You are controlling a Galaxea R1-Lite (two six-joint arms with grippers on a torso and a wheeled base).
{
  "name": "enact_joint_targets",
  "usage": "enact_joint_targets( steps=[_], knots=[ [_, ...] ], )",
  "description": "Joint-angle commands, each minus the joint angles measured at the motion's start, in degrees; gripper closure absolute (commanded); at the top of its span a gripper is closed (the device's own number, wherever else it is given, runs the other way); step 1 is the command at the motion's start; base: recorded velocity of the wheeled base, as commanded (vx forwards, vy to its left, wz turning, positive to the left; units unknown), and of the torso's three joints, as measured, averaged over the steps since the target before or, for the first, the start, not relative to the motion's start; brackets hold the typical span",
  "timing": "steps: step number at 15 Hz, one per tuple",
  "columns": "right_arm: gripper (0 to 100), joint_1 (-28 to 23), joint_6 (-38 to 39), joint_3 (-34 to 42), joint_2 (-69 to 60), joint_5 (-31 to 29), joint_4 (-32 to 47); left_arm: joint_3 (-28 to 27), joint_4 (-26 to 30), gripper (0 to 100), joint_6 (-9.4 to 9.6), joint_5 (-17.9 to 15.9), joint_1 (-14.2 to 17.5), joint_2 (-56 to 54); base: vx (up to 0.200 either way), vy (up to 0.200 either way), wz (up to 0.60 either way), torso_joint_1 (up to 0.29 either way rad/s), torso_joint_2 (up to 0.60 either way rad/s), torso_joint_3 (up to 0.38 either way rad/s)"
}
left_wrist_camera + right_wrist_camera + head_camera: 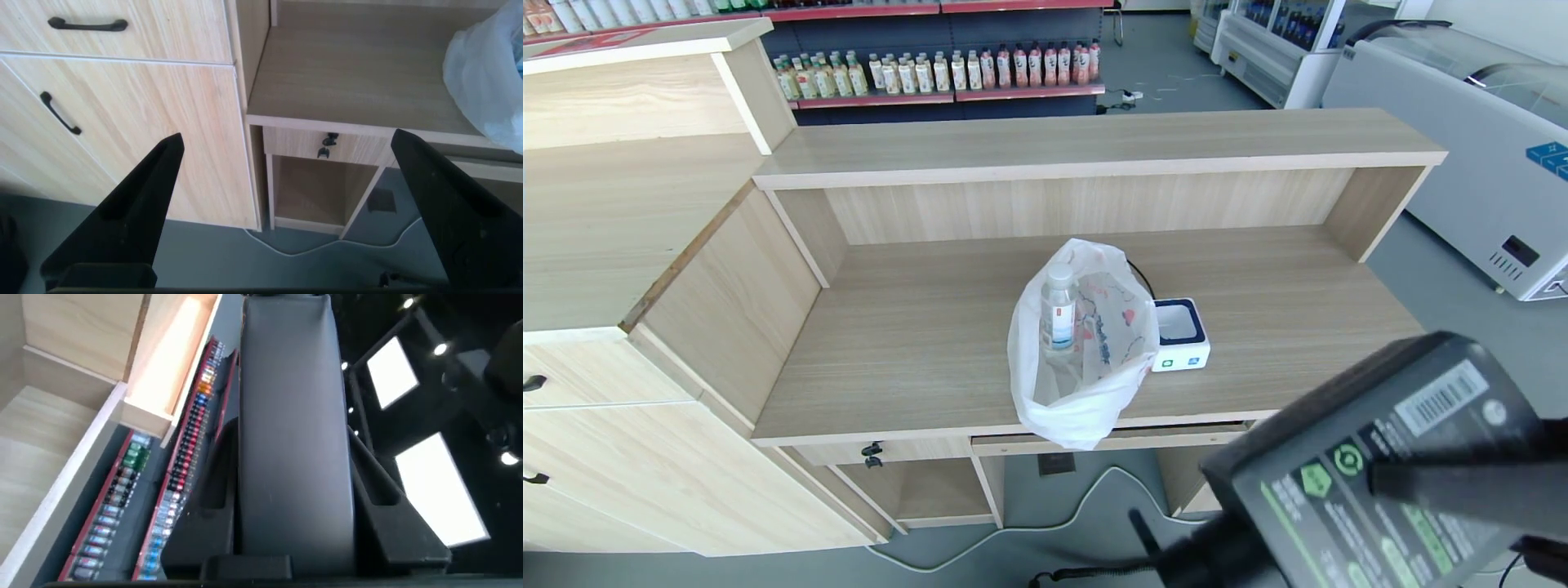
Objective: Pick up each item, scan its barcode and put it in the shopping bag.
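1. Two grippers show. The right gripper point(294, 490) is clamped on a black box point(1388, 465), with one finger on each broad face. It holds the box up close under the head camera, off the near right corner of the counter point(915, 327) and clear of its surface.
2. The box's printed face is turned upward, with a white barcode label point(1441, 398) near its far end.
3. The left gripper point(288, 139) has its fingers spread wide with nothing between them. It hangs over the floor in front of the counter's left end, near the cabinet point(139, 122) doors.
4. The white shopping bag point(1086, 384) lies open at the middle of the counter, and its lower edge droops over the front lip.
5. A clear bottle point(1058, 310) stands upright inside the bag.
6. The scanner point(1181, 335), a white unit with a dark blue rim around its window, sits just to the right of the bag. I cannot tell whether the two touch.
7. Shelves of bottles point(939, 73) line the wall behind the counter.
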Motion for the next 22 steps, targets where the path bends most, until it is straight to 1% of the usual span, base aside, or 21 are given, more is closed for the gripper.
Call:
enact_joint_targets(
  steps=[1,3,4,5,6,7,8,9,10,11,12,13,14,15,16,17,18,19,20,21,22],
  knots=[
    [100,-7.92,12.15,-1.51,-2.42,-11.64,-3.15,0.00,-0.04,0,-0.02,0.02,0.00,-0.02,0.000,0.000,0.00,0.000,0.00,0.000],
    [100,-12.66,33.60,0.69,-4.01,-25.88,-4.38,0.00,-0.04,0,-0.02,0.02,0.00,-0.02,0.000,0.000,0.00,0.000,0.00,0.000],
    [100,-13.19,43.09,0.86,-4.01,-29.83,-5.78,0.00,-0.04,0,-0.02,0.02,0.00,-0.02,0.000,0.000,0.00,0.000,0.00,0.000],
    [100,-13.46,50.65,-0.37,-3.83,-35.98,-9.04,0.00,-0.04,0,-0.02,0.02,0.00,-0.02,0.000,0.000,0.00,0.000,0.00,0.000],
    [100,-13.81,54.25,-0.54,-3.13,-45.48,-12.46,0.00,-0.04,0,-0.02,0.02,0.00,-0.02,0.000,0.000,0.00,0.000,0.00,0.000],
    [100,-13.72,55.92,-0.37,-2.86,-49.78,-13.96,0.00,-0.04,0,-0.02,0.02,0.00,-0.02,0.000,0.000,0.00,0.000,0.00,0.000],
    [100,-13.72,62.95,1.30,-2.51,-60.50,-14.40,0.00,-0.04,0,-0.02,0.02,0.00,-0.02,0.000,0.000,0.00,0.000,0.00,0.000],
    [100,-13.54,66.12,0.78,-2.34,-67.10,-14.40,0.00,-0.04,0,-0.02,0.02,0.00,-0.02,0.000,0.000,0.00,0.000,0.00,0.000],
    [100,-12.66,72.45,-0.98,-1.63,-78.26,-14.66,0.00,-0.04,0,-0.02,0.02,0.00,-0.02,0.000,0.000,0.00,0.000,0.00,0.000],
    [100,-12.75,76.31,-2.74,-0.75,-84.06,-14.40,0.00,-0.04,0,-0.02,0.02,0.00,-0.02,0.000,0.000,0.00,0.000,0.00,0.000],
    [100,-14.42,79.92,-5.64,0.92,-93.29,-14.13,0.00,-0.04,0,-0.02,0.02,0.00,-0.02,0.000,0.000,0.00,0.000,0.00,0.000],
    [100,-18.73,81.23,-8.10,2.23,-98.82,-12.38,0.00,-0.04,0,-0.02,0.02,-0.09,-0.02,0.000,0.000,0.00,0.000,0.00,0.000],
    [100,-23.56,82.90,-10.65,3.38,-99.53,-8.68,0.00,-0.04,0,-0.02,0.02,0.00,-0.02,0.000,0.000,0.00,0.000,0.00,0.000],
    [100,-30.77,92.57,-16.36,6.01,-99.18,3.71,0.00,-0.04,0,-0.02,0.02,0.00,-0.02,0.000,0.000,0.00,0.000,0.00,0.000],
    [100,-31.74,95.91,-18.30,6.45,-99.09,8.45,0.00,-0.04,0,-0.02,0.02,0.00,-0.02,0.000,0.000,0.00,0.000,0.00,0.000],
    [100,-34.81,106.20,-24.10,7.77,-93.29,22.78,0.00,-0.04,0,-0.02,0.02,0.00,-0.02,0.000,0.000,0.00,0.000,0.00,0.000],
    [100,-37.45,113.40,-26.12,8.56,-81.86,28.49,0.00,-0.04,0,-0.02,0.02,0.00,-0.02,0.000,0.000,0.00,0.000,0.00,0.000],
    [100,-39.91,114.90,-26.56,9.27,-72.28,30.69,0.00,-0.04,0,-0.02,0.02,0.00,-0.02,0.000,0.000,0.00,0.000,0.00,0.000],
    [100,-41.32,115.07,-26.56,9.88,-66.31,30.95,0.00,-0.04,0,-0.02,0.02,0.00,-0.02,0.000,0.000,0.00,0.000,0.00,0.000],
    [100,-42.37,118.68,-26.47,12.61,-55.76,30.87,0.00,-0.04,0,-0.02,0.02,0.00,-0.02,0.000,0.000,0.00,0.000,0.00,0.000],
    [100,-42.11,122.54,-26.73,13.48,-52.77,30.60,0.00,-0.04,0,-0.02,0.02,0.00,-0.02,0.000,0.000,0.00,0.000,0.00,0.000]
  ],
)
